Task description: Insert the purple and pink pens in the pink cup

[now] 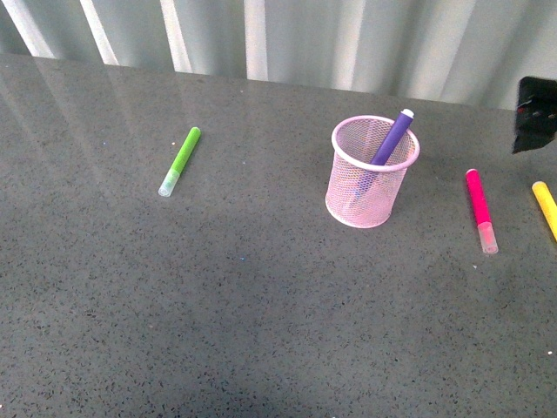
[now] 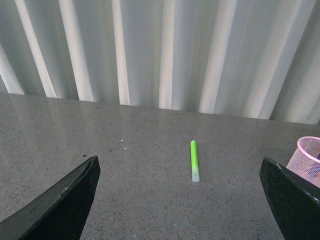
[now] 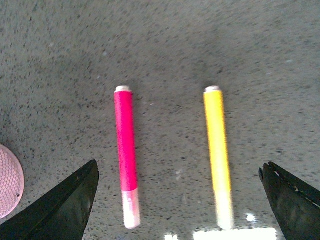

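The purple pen (image 1: 393,138) stands inside the pink cup (image 1: 392,196), leaning against the rim, its upper end tilted away from the robot and to the right, its lower end showing through the mesh. The pink pen (image 1: 479,205) lies flat on the bench (image 1: 218,305) to the right of the cup and apart from it; its long axis runs nearly straight away from the robot, with the clear cap at the near end. A yellow marker (image 1: 546,207) lies just beside it on the right, roughly parallel. A green marker (image 1: 181,159) lies well to the left of the cup. The right fingers (image 3: 65,205) are spread wide above the pink pen and yellow marker, touching neither and holding nothing. The left fingers (image 2: 65,200) are also spread wide and empty, facing the green marker
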Tool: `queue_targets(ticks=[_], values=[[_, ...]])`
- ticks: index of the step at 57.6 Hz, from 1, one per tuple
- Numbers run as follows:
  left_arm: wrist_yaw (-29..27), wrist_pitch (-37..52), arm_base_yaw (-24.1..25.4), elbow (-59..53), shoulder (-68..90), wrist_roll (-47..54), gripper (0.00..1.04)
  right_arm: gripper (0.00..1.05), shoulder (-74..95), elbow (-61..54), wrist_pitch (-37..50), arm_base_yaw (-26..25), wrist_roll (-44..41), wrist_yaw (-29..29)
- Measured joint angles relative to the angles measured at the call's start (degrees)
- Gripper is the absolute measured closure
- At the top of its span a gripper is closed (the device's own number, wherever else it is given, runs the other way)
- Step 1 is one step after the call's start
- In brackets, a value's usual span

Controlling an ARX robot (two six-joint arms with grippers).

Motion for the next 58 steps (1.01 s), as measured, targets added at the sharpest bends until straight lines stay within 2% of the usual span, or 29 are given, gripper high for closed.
queue_targets(ticks=[11,58], values=[[0.0,0.0,0.0,0.0,0.0,0.0,0.07,0.07,5.5,3.4,0.1,2.1,1.9,-1.4],[0.0,0.0,0.0,0.0,0.0,0.0,0.07,0.07,18.6,13.7,0.0,2.4,7.8,-3.3]])
